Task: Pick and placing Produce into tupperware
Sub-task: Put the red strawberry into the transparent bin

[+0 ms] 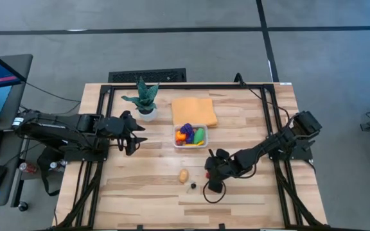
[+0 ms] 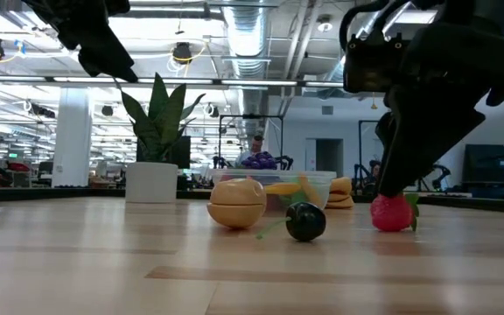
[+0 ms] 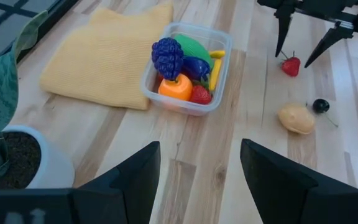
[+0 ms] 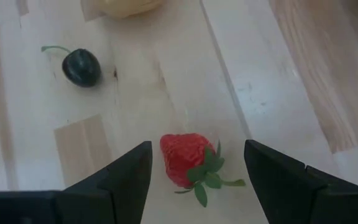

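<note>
The clear tupperware [image 1: 191,135] stands mid-table with several toy produce pieces inside [image 3: 182,68]. Three pieces lie on the wood nearer the front edge: a red strawberry [image 4: 188,158], a tan potato-like piece [image 1: 184,175] and a dark cherry with a stem [image 4: 81,67]. My right gripper [image 4: 197,148] is open and points steeply down over the strawberry. One finger stands on each side of it, with a gap between fruit and fingers. My left gripper [image 1: 133,133] hangs open above the table, left of the tupperware, with nothing between its fingers.
A folded orange cloth [image 1: 193,110] lies just beyond the tupperware. A green plant in a white pot [image 1: 145,102] stands at the far left, close to my left gripper. Black frame rails [image 1: 272,122] run along the table's sides.
</note>
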`<state>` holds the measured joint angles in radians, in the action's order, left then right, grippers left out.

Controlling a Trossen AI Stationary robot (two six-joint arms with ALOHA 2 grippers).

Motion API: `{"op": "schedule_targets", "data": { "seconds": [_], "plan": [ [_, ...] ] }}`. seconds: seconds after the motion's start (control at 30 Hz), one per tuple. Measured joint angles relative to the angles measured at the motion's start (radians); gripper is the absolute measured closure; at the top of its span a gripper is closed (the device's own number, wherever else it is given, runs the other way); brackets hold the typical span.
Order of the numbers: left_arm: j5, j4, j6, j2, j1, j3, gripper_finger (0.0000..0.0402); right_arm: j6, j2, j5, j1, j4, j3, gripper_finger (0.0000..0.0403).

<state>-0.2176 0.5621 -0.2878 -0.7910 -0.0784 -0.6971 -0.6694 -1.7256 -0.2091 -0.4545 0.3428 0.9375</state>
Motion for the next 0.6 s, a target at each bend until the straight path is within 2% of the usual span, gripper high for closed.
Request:
{"op": "schedule_targets", "data": {
  "seconds": [0.23, 0.6],
  "plan": [
    [-0.002, 0.000, 0.018, 0.000, 0.000, 0.000, 0.0189, 0.072, 0.001, 0.037, 0.000, 0.000, 0.000, 0.0154],
    [-0.025, 0.000, 0.042, 0.000, 0.000, 0.000, 0.0189, 0.077, 0.001, 0.059, 0.000, 0.017, 0.000, 0.0154]
  ]
}}
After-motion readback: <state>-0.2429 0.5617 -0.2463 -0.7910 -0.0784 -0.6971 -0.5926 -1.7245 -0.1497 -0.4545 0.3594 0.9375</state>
